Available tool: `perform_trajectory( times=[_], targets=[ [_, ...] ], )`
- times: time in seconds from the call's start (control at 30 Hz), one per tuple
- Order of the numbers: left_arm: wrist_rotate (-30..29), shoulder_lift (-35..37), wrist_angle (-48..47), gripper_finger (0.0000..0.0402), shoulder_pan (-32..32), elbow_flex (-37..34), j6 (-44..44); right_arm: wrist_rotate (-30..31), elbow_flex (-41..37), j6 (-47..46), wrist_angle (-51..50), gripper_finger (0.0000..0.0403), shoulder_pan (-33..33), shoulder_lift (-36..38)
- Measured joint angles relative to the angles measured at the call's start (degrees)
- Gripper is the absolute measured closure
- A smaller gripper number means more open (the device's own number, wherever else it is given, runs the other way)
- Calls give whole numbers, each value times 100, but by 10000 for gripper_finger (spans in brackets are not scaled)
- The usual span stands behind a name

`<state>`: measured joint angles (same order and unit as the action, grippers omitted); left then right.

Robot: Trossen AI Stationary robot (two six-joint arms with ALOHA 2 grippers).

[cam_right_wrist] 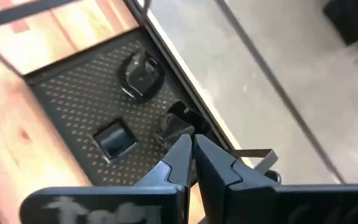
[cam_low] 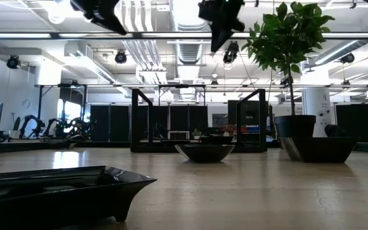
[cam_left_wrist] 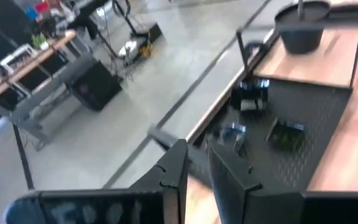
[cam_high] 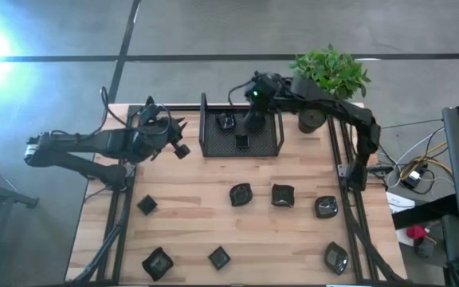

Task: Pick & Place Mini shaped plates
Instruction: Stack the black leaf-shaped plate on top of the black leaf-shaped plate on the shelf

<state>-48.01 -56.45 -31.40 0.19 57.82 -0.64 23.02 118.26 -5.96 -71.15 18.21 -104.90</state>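
Several mini shaped plates lie on the front half of the table, among them one (cam_high: 241, 194) near the middle, one (cam_high: 283, 195) beside it and one (cam_high: 158, 263) at the front left. More plates lie inside the black mesh tray (cam_high: 271, 145): a rounded one (cam_right_wrist: 140, 76), a square one (cam_right_wrist: 114, 138) and a third (cam_right_wrist: 182, 124) just beyond my right fingertips. My right gripper (cam_right_wrist: 191, 146) hovers over the tray, fingers together with nothing between them. To the left of the tray my left gripper (cam_left_wrist: 196, 160) hangs open and empty, looking at the tray (cam_left_wrist: 319, 106).
A plant in a black pot (cam_high: 312, 119) stands right of the tray at the table's back. In the low view a plate (cam_low: 56, 191) fills the near left and another (cam_low: 204, 152) sits mid-table. The tray has upright wire ends (cam_low: 139, 121).
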Motion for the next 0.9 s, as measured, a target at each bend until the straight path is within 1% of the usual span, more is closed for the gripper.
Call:
perform_trajectory(
  times=[0.1,0.17,0.33,0.57,0.73,0.83,0.9],
  targets=[
    [88,62,-654,340,-2,0,-334,222,-137,-17,5,385,-323,213],
    [302,63,-1065,340,-2,-1,-544,296,-238,-30,6,385,-534,322],
    [1377,11,-1785,340,-77,0,-923,296,-588,-32,178,385,-1061,589],
    [2598,-79,-2622,340,-358,-1,-1558,298,-1310,-98,573,385,-1698,1038],
    [3547,-173,-2963,340,-852,-1,-1581,296,-1980,-363,817,385,-2023,1518],
    [3838,-201,-2939,340,-1307,-1,-1544,296,-2383,-522,1084,385,-2171,1844],
    [3862,-218,-2906,340,-1668,-1,-1618,292,-2651,-587,1324,385,-2245,2075]
  ],
)
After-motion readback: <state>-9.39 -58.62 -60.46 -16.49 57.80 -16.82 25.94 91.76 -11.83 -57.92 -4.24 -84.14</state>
